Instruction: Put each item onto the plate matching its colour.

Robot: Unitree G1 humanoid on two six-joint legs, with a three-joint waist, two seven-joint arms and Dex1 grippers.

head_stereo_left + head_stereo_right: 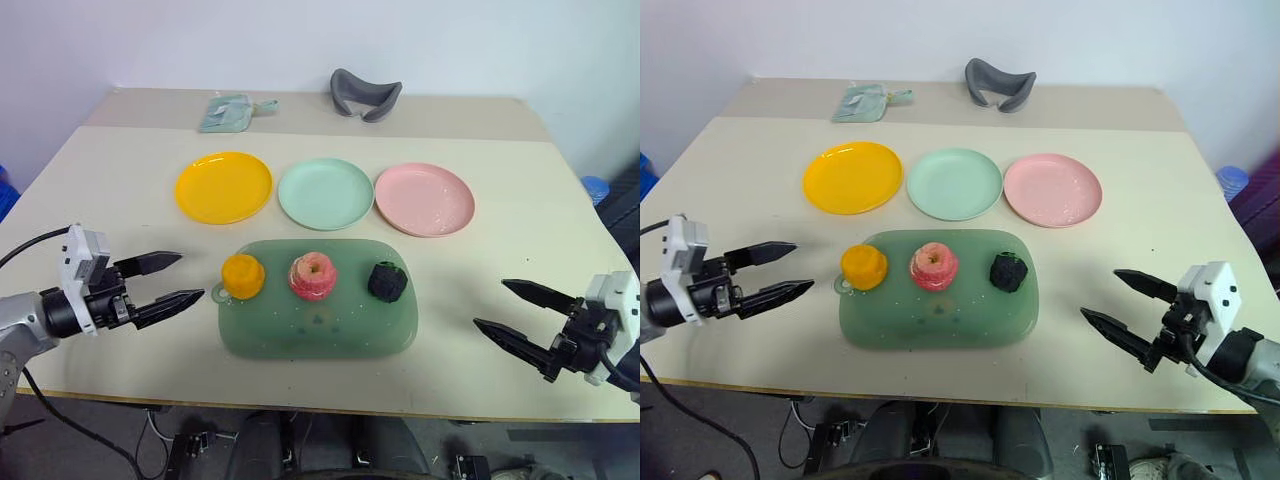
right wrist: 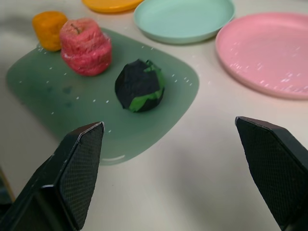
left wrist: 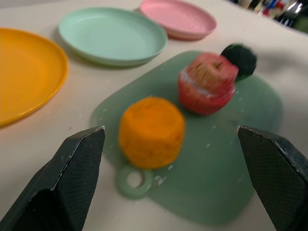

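The yellow-orange toy food (image 1: 243, 276), red apple toy (image 1: 313, 277) and dark green toy food (image 1: 387, 282) sit in a row on the translucent green board (image 1: 318, 335) at frame centre, below the yellow plate (image 1: 223, 187), mint plate (image 1: 325, 193) and pink plate (image 1: 424, 199), while the left gripper (image 1: 172, 280) at left and right gripper (image 1: 512, 313) at lower right hover with fingers wide, holding nothing.
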